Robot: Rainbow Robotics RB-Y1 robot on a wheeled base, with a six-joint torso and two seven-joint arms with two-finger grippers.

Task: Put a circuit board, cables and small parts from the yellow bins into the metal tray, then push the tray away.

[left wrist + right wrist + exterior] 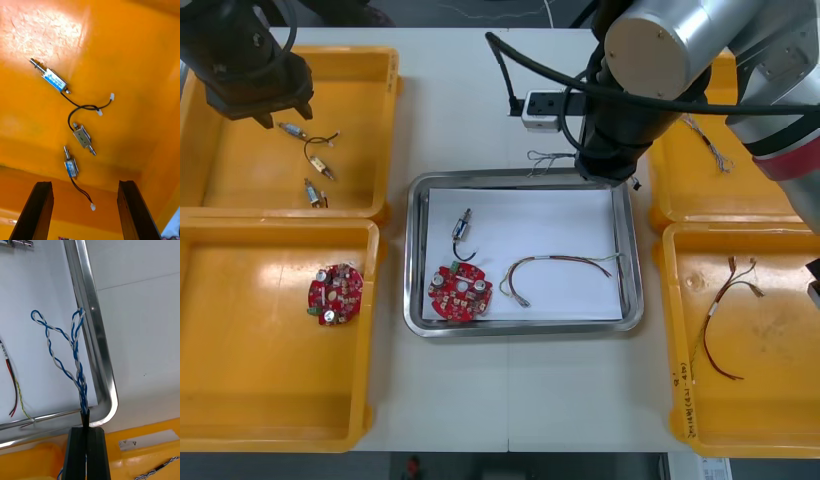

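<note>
Right wrist view: we see the right end effector (87,430) closed on the blue and white cable (82,392), with the twisted strands pinched between its black fingers. The end effector sits just outside a rounded corner of the metal tray (99,352), above the edge of the far right bin (142,461). From the fingers the cable runs over the tray's rim and splits into two loops above the white inside; we cannot tell whether the loops touch it. Farther into the tray lies the red and yellow cable (16,386).

In the front view this arm reaches over the tray's far right corner. The tray holds a circuit board (460,292), one small metal part (463,224) just beyond it, and the red and yellow cable to their right.

The left end effector (85,183) is open, its fingers standing well apart over the far left bin (240,170). Three loose metal parts (82,137) lie on the bin floor beyond the fingertips, untouched. A second board (334,294) rests in the near left bin (260,380), and spare cables (725,320) lie in the near right bin (780,380). All of this stands on the light surface (460,110).
</note>
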